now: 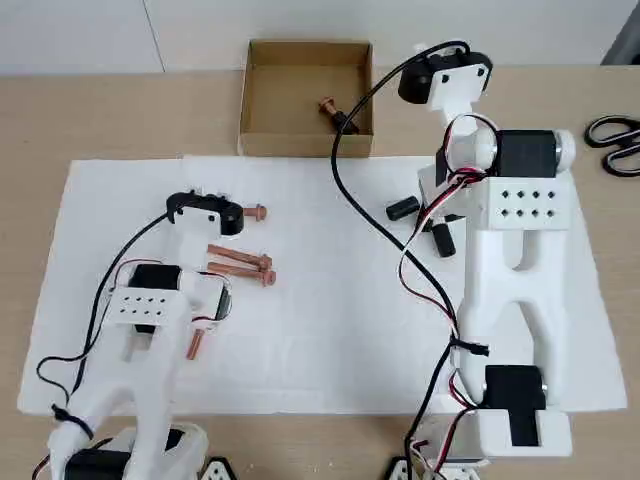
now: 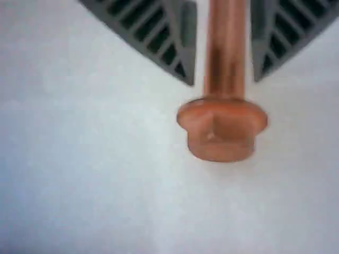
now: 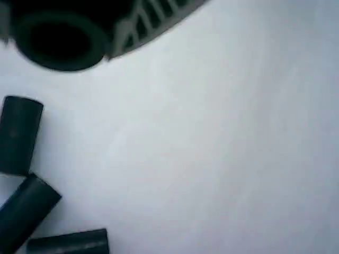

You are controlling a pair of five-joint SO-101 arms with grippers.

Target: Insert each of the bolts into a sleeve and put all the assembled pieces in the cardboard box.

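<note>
Pale wooden table (image 1: 120,110) carries a white sheet (image 1: 330,340), and nearly all the work lies on that sheet. Nearest me, toward its near left corner, my left gripper is closed narrowly on the shank of a copper-coloured flanged bolt, whose head sticks out past the fingertips just above the sheet. A little farther in, two loose bolts (image 1: 240,262) lie side by side. Beyond them lies one more loose bolt. Toward the sheet's far right, my right gripper (image 3: 63,32) seems to hold a short black tubular sleeve (image 3: 58,45) end-on, though I see only one finger clearly. Three spare black sleeves (image 3: 20,135) lie on the sheet close by. Farthest off, near the table's far edge, the open cardboard box (image 1: 300,145) holds one assembled piece (image 1: 335,112). I judge one piece done and four bolts left to sleeve and box, the first pair in my grips but not yet joined.
</note>
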